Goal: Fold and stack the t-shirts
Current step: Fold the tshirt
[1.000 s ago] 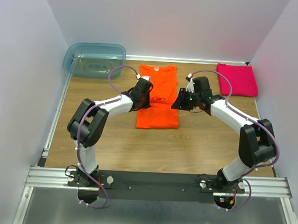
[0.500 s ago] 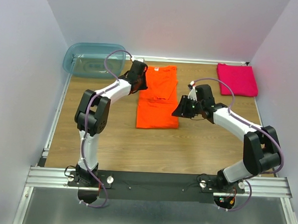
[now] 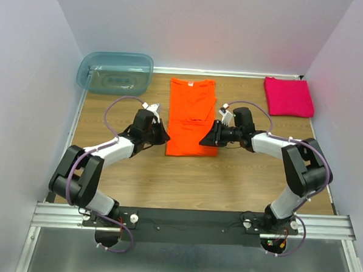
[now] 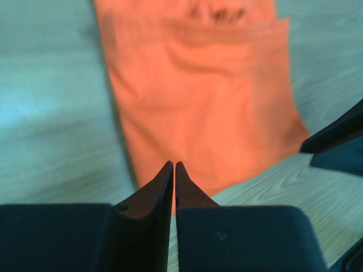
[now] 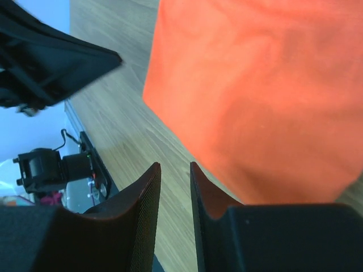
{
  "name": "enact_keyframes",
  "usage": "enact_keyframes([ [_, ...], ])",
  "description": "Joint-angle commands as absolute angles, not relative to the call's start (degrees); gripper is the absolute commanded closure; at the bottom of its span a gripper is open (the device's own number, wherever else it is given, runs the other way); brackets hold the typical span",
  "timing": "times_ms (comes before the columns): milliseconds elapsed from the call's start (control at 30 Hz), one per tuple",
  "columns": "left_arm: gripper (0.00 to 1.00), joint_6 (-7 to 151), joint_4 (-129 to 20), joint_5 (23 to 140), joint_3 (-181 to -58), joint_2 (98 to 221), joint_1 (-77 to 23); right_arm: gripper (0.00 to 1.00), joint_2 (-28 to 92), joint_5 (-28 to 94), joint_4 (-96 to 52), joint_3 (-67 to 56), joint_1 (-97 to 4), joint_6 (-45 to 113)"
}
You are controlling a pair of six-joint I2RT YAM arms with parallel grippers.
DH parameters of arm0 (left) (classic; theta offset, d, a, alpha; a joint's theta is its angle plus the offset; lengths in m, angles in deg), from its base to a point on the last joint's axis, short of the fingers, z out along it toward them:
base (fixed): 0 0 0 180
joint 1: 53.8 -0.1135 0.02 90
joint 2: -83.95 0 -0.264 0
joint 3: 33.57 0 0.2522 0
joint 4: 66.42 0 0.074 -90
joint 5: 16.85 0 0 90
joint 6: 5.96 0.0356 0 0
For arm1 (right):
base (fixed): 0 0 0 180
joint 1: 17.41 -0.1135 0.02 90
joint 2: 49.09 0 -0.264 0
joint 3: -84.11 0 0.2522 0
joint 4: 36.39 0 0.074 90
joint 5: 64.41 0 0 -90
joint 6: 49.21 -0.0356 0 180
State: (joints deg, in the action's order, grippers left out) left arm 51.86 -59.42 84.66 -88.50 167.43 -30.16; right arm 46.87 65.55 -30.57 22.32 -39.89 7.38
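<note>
Well, the orange t-shirt [image 3: 192,112] lies flat in the middle of the wooden counter [image 3: 240,175]. It is a long, narrow strip with its collar end towards the back wall and a fold line crossing it about halfway down. Both arms are stretched low towards its near end, one on each side. The left fingers [image 3: 162,137] sit at the near left corner of the cloth and the right fingers [image 3: 207,139] at the near right edge. In the left wrist camera the left fingers [image 4: 173,184] are pressed tight together. Their tips are over the near hem of the orange t-shirt [image 4: 204,96], though I cannot tell whether any cloth is caught between them. In the right wrist camera the right fingers [image 5: 152,184] stand a narrow slit apart with only bare wood showing in the gap. One tip is just beside the near hem of the orange t-shirt [image 5: 266,96]. The pink t-shirt [image 3: 288,97] rests folded into a neat square at the far right corner, well apart from the orange one. A translucent blue-green tub [image 3: 115,72] sits at the far left corner against the wall.
</note>
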Motion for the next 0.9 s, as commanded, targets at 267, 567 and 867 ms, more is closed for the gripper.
enact_keyframes([
  [267, 1.00, 44.23, -68.04, 91.61, -86.54, 182.47, -29.98, 0.69, 62.26, 74.98, -46.88, 28.42, -36.30, 6.42],
  [567, 1.00, 39.49, -68.75, 89.15, -77.32, 179.15, -30.25, 0.74, 65.35, 71.47, -55.59, 38.71, -30.77, 5.11],
  [867, 1.00, 37.46, -63.91, 87.39, -70.27, 167.72, -30.25, 0.74, 53.58, 66.90, -51.38, 46.53, -30.76, 4.14],
])
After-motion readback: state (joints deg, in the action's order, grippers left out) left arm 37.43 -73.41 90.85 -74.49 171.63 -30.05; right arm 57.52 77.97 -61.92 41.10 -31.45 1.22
